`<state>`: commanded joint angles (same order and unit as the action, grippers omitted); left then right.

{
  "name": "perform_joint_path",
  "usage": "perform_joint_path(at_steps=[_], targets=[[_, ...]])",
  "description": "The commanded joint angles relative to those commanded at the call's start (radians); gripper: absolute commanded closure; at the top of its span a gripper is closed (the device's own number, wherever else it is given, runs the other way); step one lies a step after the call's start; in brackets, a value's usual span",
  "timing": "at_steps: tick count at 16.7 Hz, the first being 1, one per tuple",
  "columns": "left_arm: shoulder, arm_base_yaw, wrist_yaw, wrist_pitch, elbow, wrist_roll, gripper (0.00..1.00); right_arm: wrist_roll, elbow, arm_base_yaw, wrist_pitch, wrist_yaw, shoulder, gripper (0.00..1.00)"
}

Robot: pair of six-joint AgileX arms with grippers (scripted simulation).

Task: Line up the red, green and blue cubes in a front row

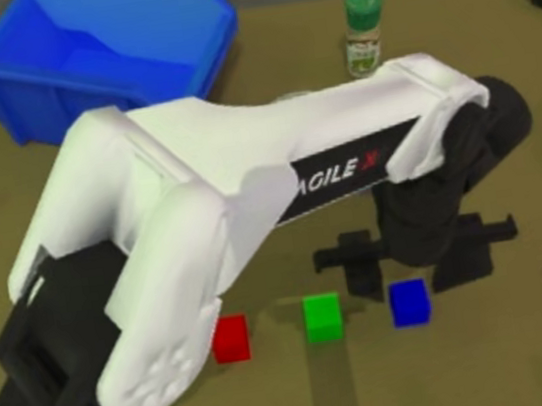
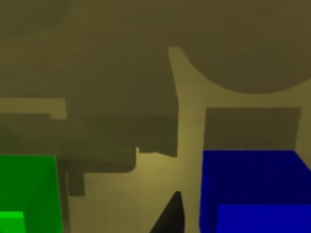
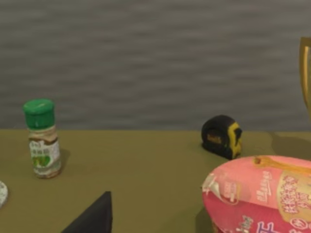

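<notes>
The left arm (image 1: 244, 156) fills the centre and lower left of the top view: glossy white, rounded shell segments joined to matte black links. A black band along the upper link carries white "AGILE" lettering followed by a red X. The white housing at lower left shows small round dimples, like recessed screw holes. At the centre right, a black wrist block ends in the left gripper (image 1: 404, 270), black, with a flat crossbar and two squared fingers.
</notes>
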<state>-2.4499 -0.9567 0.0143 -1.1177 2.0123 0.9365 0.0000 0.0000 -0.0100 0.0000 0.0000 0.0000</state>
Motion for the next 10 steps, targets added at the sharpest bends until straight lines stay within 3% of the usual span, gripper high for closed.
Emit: perform_joint_path(at_steps=[2,3,10], targets=[[0.000,0.000,0.000,0.000,0.000,0.000,0.02,0.000,0.000,0.000,0.000,0.000,0.000,0.00],[0.000,0.000,0.000,0.000,0.000,0.000,0.00,0.000,0.000,0.000,0.000,0.000,0.000,0.00],[0.000,0.000,0.000,0.000,0.000,0.000,0.00,0.000,0.000,0.000,0.000,0.000,0.000,0.00]])
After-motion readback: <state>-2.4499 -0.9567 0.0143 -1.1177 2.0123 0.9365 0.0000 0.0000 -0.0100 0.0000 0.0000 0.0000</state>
